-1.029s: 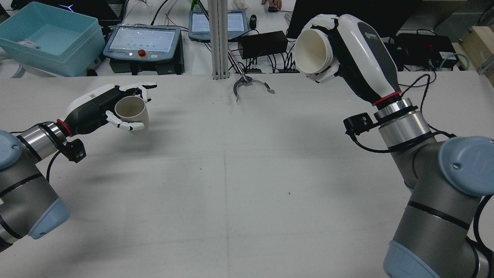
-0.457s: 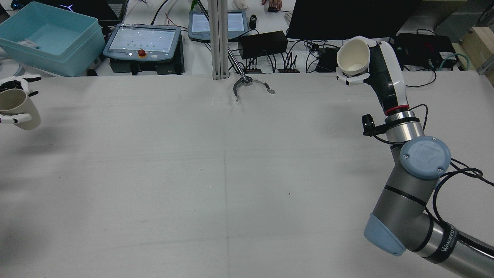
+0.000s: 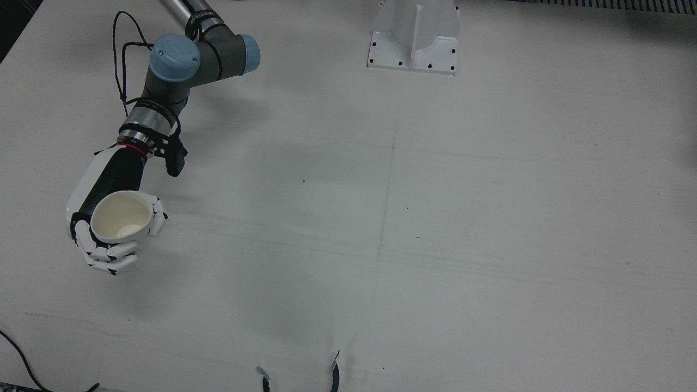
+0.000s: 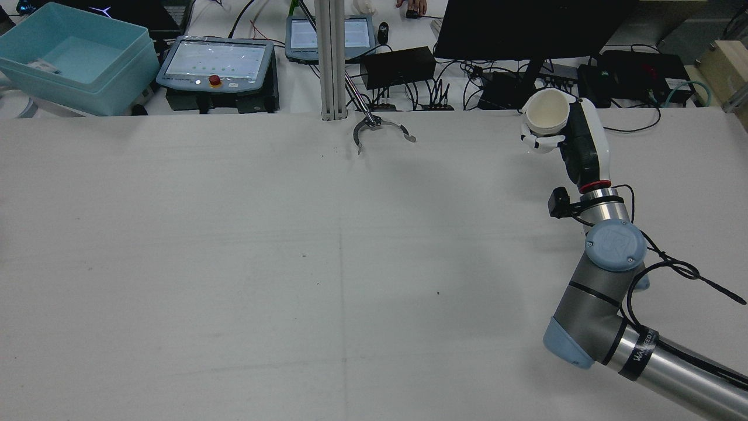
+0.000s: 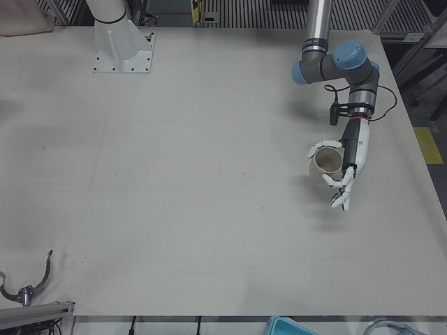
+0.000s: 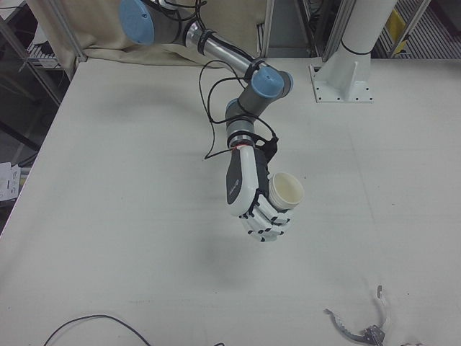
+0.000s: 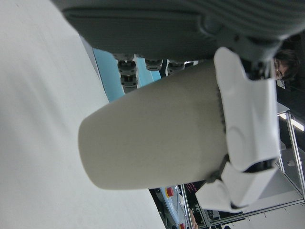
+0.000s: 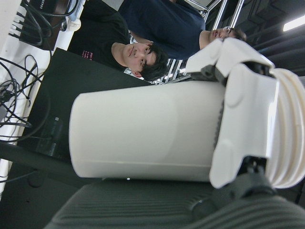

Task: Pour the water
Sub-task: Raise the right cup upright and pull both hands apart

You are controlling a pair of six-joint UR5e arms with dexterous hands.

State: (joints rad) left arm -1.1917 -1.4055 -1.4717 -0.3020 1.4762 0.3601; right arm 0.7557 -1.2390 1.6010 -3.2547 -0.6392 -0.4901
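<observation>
White table (image 3: pixel 435 218), right hand (image 3: pixel 103 228) gripping cup (image 3: pixel 121 216)

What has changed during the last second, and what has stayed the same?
The left hand carried its beige cup outward, out of the rear view. The right hand pulled back and down with its white cup, now mouth-up. Both hands still grip their cups; the table is unchanged.

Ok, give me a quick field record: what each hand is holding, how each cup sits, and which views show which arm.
left hand: shut on beige cup, mouth facing up, held off the table
right hand: shut on white cup, upright, held off the table
cups: far apart, at opposite sides of the table
rear view: shows right arm only
water: none visible in either cup
</observation>
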